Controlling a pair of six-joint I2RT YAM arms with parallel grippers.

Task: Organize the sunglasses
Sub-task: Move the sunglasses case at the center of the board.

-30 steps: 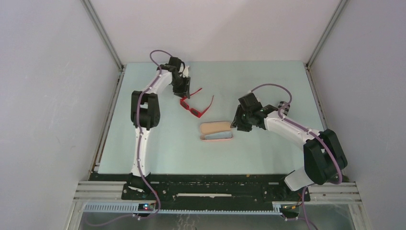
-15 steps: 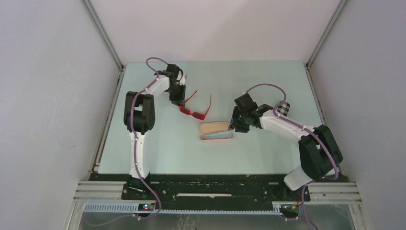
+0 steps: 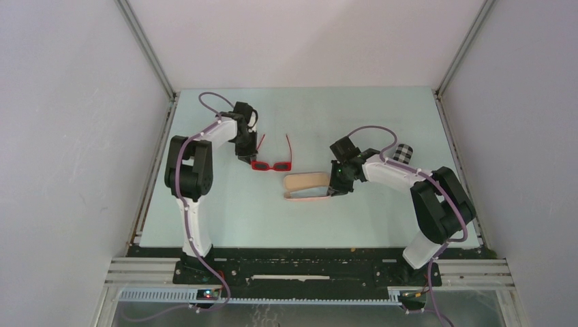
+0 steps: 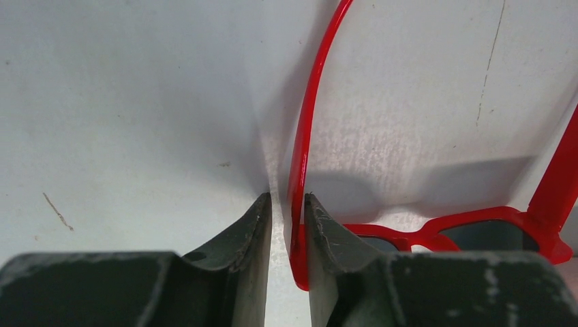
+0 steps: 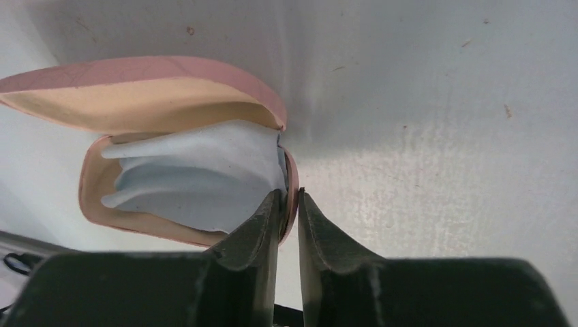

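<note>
The red sunglasses (image 3: 271, 165) lie unfolded on the table left of centre, temples pointing to the far side. My left gripper (image 3: 245, 157) is at their left end. In the left wrist view (image 4: 286, 197) the jaws are closed to a narrow gap around the left temple of the red frame (image 4: 305, 129), which rests against the right finger. My right gripper (image 3: 335, 189) is shut on the right end rim of the open pink case (image 3: 308, 184). The right wrist view (image 5: 290, 193) shows the case (image 5: 150, 102) with a pale blue cloth (image 5: 198, 177) inside. The orange-tinted pair is out of view.
A plaid case (image 3: 404, 152) lies behind my right forearm at the right of the table. Metal frame posts and white walls close in the far, left and right sides.
My left gripper has come nearer and leftward with the red sunglasses, swinging them until their front lies level. My right gripper has come down and slightly nearer at the pink case's end.
</note>
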